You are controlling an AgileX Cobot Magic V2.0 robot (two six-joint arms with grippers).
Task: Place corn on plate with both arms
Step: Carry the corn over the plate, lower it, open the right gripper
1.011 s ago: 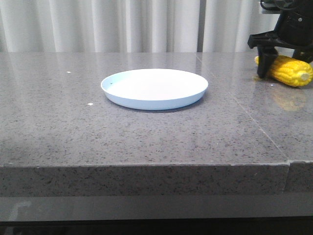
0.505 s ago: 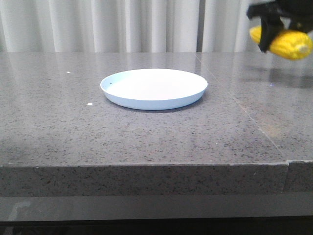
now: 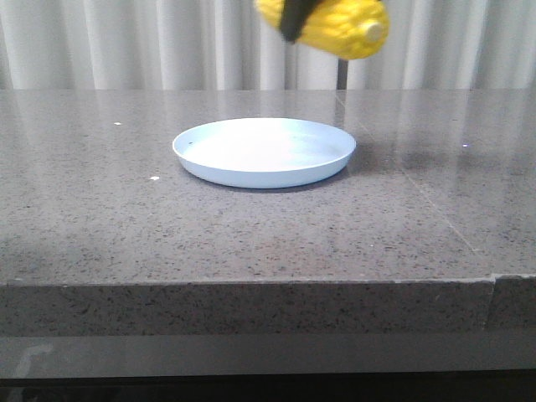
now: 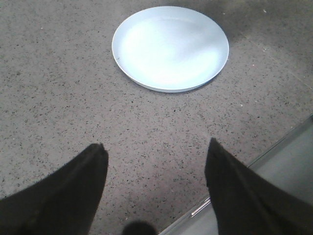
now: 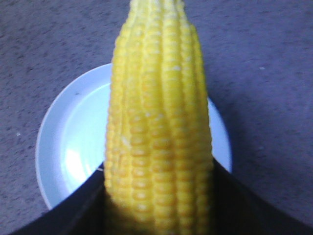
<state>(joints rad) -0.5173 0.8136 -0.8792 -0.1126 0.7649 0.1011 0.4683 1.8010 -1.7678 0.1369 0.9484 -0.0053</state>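
- Front view: I have the corn (image 3: 331,25) gripped in the right gripper (image 3: 293,18), high in the air over the plate (image 3: 265,152), a little toward its right and far side as far as I can judge. Only a dark finger across the cob shows here. The cob lies roughly level, long axis left to right, with the pale stub end facing right and slightly toward the camera. To do this step well, I would centre the cob over the plate before descending, lower it gently until it is just above the dish, and only then let go, since a round cob dropped from height may roll off the low rim
- Left wrist view: my left gripper (image 4: 155,161) has its fingers spread wide and holds nothing. It hangs above the table (image 4: 54,98), near its edge, with the plate ahead of it and well apart. I would keep it out of the descent path
- Right wrist view: the corn (image 5: 159,127) fills the frame, clamped at its near end between the dark fingers (image 5: 78,205). Its long axis runs straight out from the gripper, tapering away. The plate (image 5: 68,137) sits directly beneath it, so the alignment looks nearly good enough to lower
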